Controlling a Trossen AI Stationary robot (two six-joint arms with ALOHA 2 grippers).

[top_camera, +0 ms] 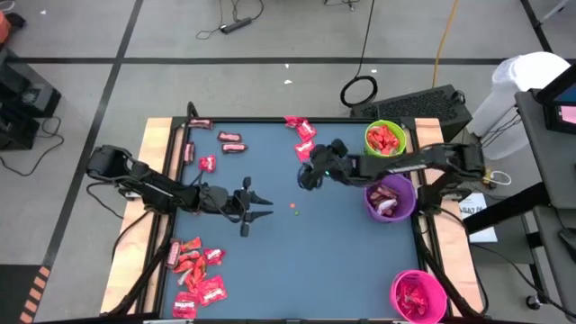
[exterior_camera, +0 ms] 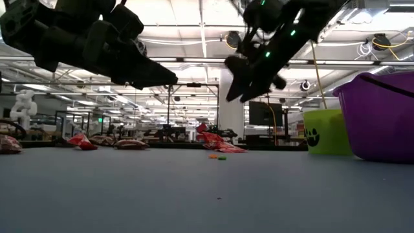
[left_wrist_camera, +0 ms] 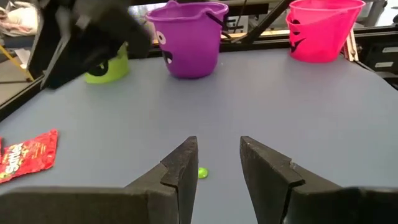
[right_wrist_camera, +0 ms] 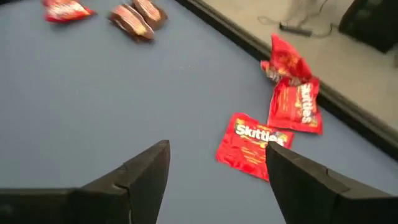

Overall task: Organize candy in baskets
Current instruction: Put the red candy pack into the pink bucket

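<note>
Red candy packets lie flat on the blue table: a pile (top_camera: 193, 270) near the front left, and scattered ones along the far edge (top_camera: 301, 130). The green basket (top_camera: 385, 138), purple basket (top_camera: 390, 198) and pink basket (top_camera: 418, 295) stand upright along the right side, each with candy inside. My right gripper (right_wrist_camera: 217, 168) hovers open above the table, just short of a red packet (right_wrist_camera: 255, 146) near the far edge. My left gripper (left_wrist_camera: 217, 165) is open, well above the table's middle, with nothing between its fingers.
A few tiny loose round sweets (top_camera: 292, 207) lie at the table's middle, one green dot (left_wrist_camera: 202, 172) just ahead of my left fingers. Two dark brown packets (right_wrist_camera: 137, 18) and more red ones (right_wrist_camera: 298, 102) lie by the far edge. Wooden rails (top_camera: 157, 144) border the table.
</note>
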